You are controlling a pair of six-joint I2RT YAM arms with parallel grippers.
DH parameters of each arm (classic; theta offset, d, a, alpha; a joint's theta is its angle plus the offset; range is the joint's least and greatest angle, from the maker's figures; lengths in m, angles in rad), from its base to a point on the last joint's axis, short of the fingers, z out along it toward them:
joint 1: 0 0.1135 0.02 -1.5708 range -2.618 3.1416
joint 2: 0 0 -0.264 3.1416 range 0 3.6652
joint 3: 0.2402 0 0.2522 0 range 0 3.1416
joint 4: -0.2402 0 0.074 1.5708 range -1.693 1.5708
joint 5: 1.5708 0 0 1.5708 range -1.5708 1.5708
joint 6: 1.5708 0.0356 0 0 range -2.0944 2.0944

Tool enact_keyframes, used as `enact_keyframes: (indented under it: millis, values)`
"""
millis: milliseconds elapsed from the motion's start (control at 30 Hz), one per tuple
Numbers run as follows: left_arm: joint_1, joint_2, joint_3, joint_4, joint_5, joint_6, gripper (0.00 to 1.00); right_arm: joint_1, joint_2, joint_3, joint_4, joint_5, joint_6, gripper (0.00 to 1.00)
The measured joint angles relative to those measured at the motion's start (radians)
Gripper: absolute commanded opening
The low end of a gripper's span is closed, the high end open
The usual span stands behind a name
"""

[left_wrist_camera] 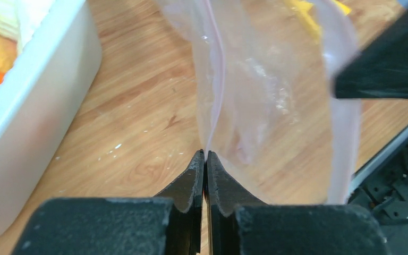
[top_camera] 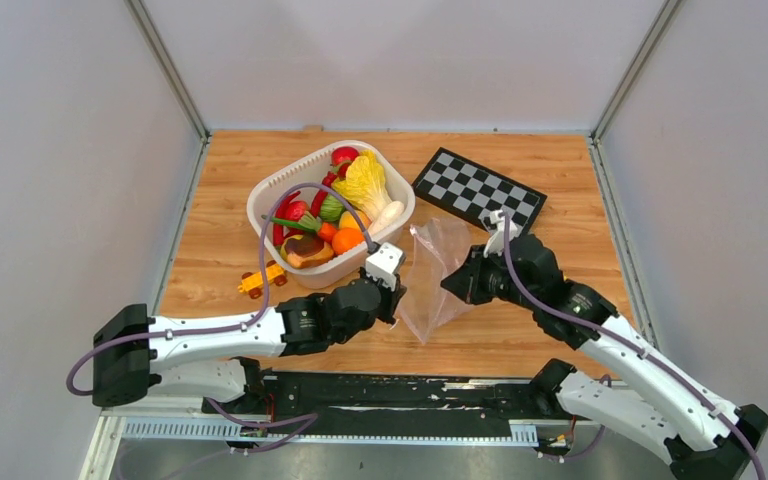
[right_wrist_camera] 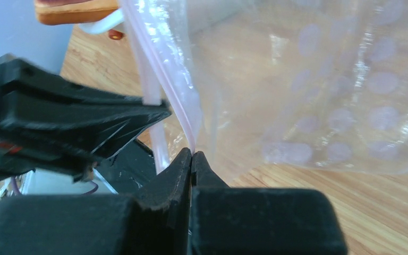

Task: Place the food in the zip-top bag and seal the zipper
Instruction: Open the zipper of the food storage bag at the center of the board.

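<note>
The clear zip-top bag (top_camera: 432, 280) with pale dots hangs between my two grippers over the middle of the table. My left gripper (top_camera: 396, 293) is shut on its left mouth edge; in the left wrist view the bag (left_wrist_camera: 255, 85) rises from the closed tips (left_wrist_camera: 205, 154). My right gripper (top_camera: 450, 285) is shut on the pink zipper strip (right_wrist_camera: 164, 69), pinched at the closed tips (right_wrist_camera: 192, 154). The bag looks empty. The food (top_camera: 335, 205), with cabbage, chillies, oranges and bun, lies in the white basket (top_camera: 270, 195).
A yellow toy car (top_camera: 262, 281) sits by the basket's near left side. A checkerboard (top_camera: 478, 187) lies at the back right. The basket wall (left_wrist_camera: 26, 127) is close to my left gripper. The black base rail runs along the near edge.
</note>
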Motion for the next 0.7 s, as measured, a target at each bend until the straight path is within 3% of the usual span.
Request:
enact_keyframes:
  millis: [167,367,500,700]
  values:
    - [0.018,-0.002,-0.008,-0.038,-0.035,-0.007,0.06,0.145,-0.083,-0.019,0.044,0.121,0.05,0.0]
    - [0.026,0.027,0.001,-0.04,-0.045,-0.019,0.06,0.351,-0.057,0.074,-0.071,0.45,0.111,0.0]
    - [0.03,0.078,0.019,-0.045,-0.048,-0.021,0.06,0.396,-0.063,0.076,-0.09,0.575,0.136,0.0]
    - [0.051,0.077,0.025,-0.081,-0.076,-0.021,0.24,0.397,-0.164,-0.01,-0.031,0.643,0.14,0.0]
